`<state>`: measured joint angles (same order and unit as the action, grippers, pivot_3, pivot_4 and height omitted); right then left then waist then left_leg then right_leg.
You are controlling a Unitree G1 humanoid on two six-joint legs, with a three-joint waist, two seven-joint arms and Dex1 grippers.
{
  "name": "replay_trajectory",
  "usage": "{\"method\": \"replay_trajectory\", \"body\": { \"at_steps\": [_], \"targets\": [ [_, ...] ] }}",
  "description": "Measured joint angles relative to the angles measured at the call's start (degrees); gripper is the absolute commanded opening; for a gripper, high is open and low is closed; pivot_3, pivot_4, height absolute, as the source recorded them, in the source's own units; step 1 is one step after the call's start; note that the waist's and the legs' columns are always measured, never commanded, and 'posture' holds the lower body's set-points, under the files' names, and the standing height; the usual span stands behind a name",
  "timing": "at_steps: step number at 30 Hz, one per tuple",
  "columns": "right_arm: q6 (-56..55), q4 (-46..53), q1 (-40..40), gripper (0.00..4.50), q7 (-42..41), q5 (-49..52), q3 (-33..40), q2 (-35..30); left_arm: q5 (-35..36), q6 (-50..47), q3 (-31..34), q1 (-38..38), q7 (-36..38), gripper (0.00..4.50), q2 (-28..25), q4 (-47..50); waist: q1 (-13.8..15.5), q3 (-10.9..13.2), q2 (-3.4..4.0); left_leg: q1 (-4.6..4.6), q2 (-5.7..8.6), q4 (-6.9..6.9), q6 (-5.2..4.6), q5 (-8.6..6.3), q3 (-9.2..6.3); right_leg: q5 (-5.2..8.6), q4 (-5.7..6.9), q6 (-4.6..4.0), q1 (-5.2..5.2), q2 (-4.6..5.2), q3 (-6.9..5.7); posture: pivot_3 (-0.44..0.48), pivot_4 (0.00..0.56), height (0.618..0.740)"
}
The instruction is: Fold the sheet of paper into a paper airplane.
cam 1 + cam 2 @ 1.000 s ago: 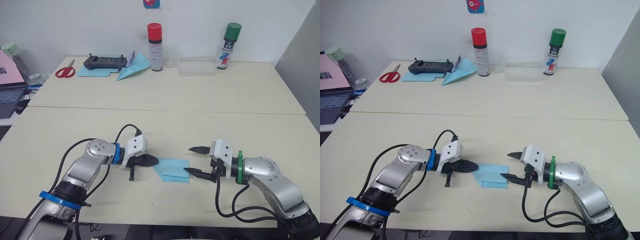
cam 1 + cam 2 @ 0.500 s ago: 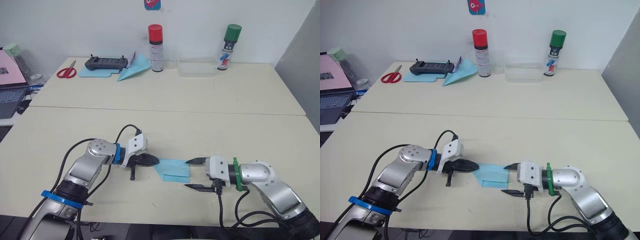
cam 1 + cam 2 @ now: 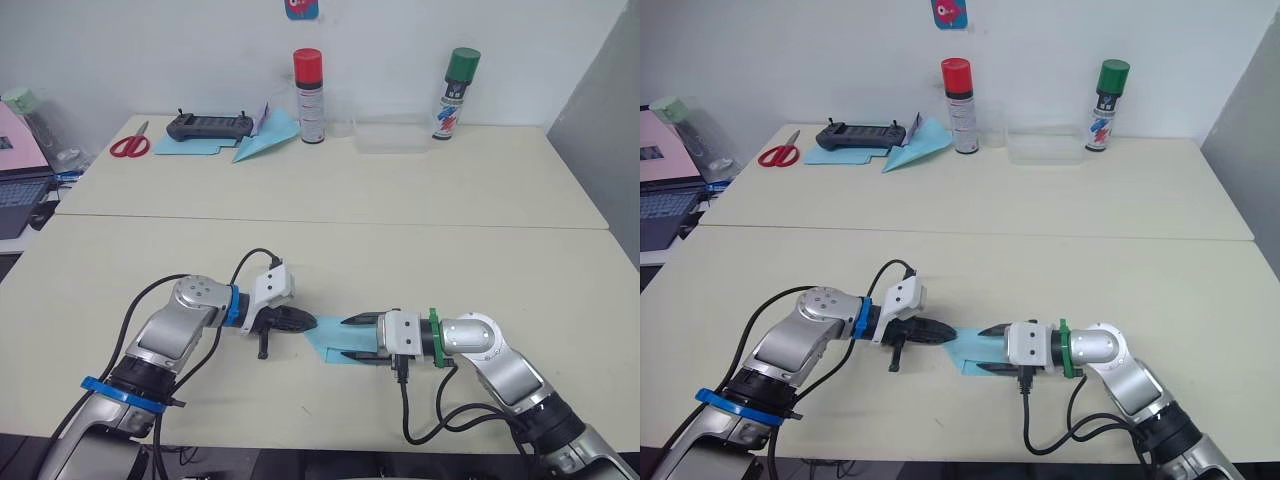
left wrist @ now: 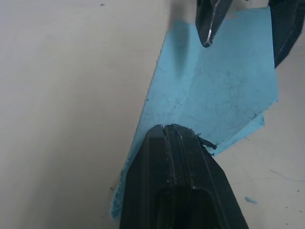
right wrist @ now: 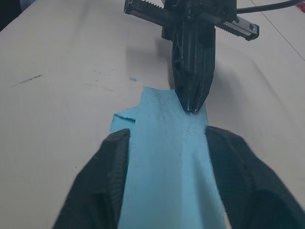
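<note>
The sheet of paper is a small light-blue folded piece lying flat near the table's front edge. My left gripper is shut, and its tip rests on the paper's left end. From the right, my right gripper stands open, low over the table. One of its fingers lies along each long side of the paper. In the left wrist view the shut fingertips sit on the paper.
At the back of the far table stand a red-capped spray can, a green-capped spray can and a clear box. A black controller on a blue sheet, a paper dart and red scissors lie back left.
My right gripper has moved left and lower, from beside the paper's right end to straddling it. The left gripper has stayed on the paper's left end.
</note>
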<state>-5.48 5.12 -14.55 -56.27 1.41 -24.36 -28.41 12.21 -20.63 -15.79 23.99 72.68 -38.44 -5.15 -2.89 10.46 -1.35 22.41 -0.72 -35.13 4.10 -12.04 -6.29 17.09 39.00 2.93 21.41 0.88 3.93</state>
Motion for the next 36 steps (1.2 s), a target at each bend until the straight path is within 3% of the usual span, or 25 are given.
{"method": "replay_trajectory", "body": {
  "at_steps": [4,29,36],
  "targets": [
    [0.36,-0.21,0.20,0.05,-0.08,0.86,0.25,0.05,-0.01,-0.25,-0.01,0.23,0.26,0.00,0.00,-0.16,0.00,0.00,0.00,0.00,0.00,0.00,0.00,0.00,0.00,0.00,0.00,0.00,0.00,0.00,0.00,0.000,0.150,0.740],
    [3.61,1.30,1.62,0.05,-0.76,4.38,1.22,-0.27,-0.19,1.40,0.00,1.40,-0.01,0.00,-0.66,-2.48,0.05,0.00,0.00,0.01,0.01,0.00,0.00,0.00,0.00,0.00,-0.01,0.00,0.00,0.01,0.00,0.000,0.150,0.740],
    [10.37,1.30,1.08,0.05,3.05,6.64,4.43,4.02,-0.21,1.51,0.02,1.40,0.02,0.00,-1.21,-2.66,-0.04,-0.01,0.01,-0.07,0.00,0.00,0.00,0.00,0.00,0.00,0.05,-0.01,-0.02,-0.01,0.02,0.000,0.150,0.740]
  ]
}}
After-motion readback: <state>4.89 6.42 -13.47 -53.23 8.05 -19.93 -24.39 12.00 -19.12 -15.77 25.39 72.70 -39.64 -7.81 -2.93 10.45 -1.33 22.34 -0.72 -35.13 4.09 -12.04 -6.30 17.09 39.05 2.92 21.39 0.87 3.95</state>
